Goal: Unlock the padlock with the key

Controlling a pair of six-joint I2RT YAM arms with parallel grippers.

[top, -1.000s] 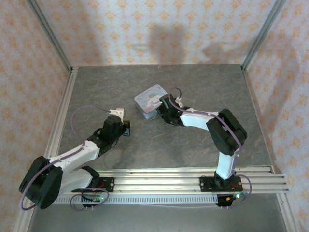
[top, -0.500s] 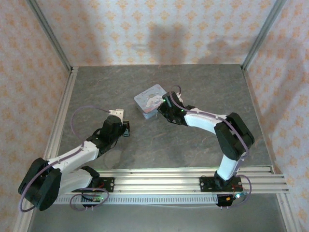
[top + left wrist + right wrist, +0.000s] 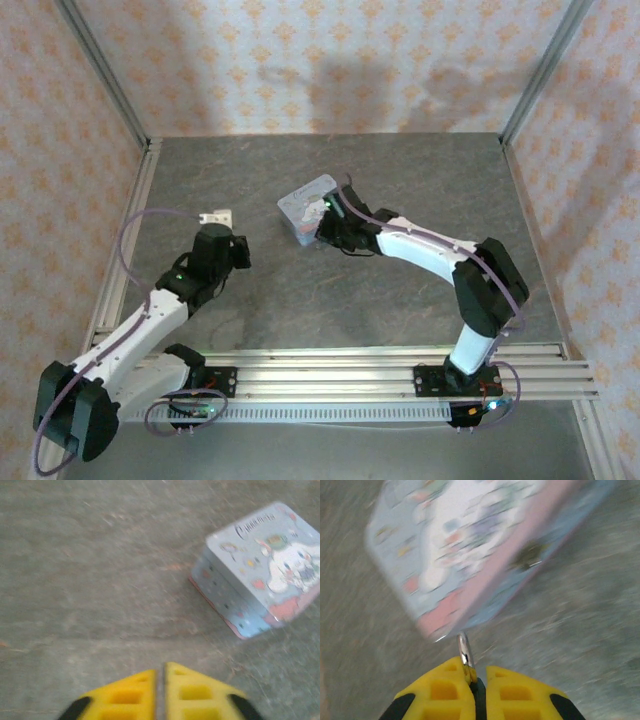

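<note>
My right gripper is shut on the padlock. Its dark body sits pinched between the yellow fingers and its shiny metal shackle sticks out toward the tin. In the top view the right gripper is at the near corner of the pastel cartoon tin. My left gripper hangs well above bare table, its yellow fingers together with just a thin slit between them. Nothing shows between them that I can make out. The key is hidden. In the top view the left gripper is well left of the tin.
The tin fills the upper part of the blurred right wrist view, with a dark latch spot on its pink-edged side. It lies to the upper right in the left wrist view. Aluminium rails run along the near edge.
The left arm has swung back and to the left, away from the tin. The right gripper has slid left along the tin's near side, still holding the padlock.
</note>
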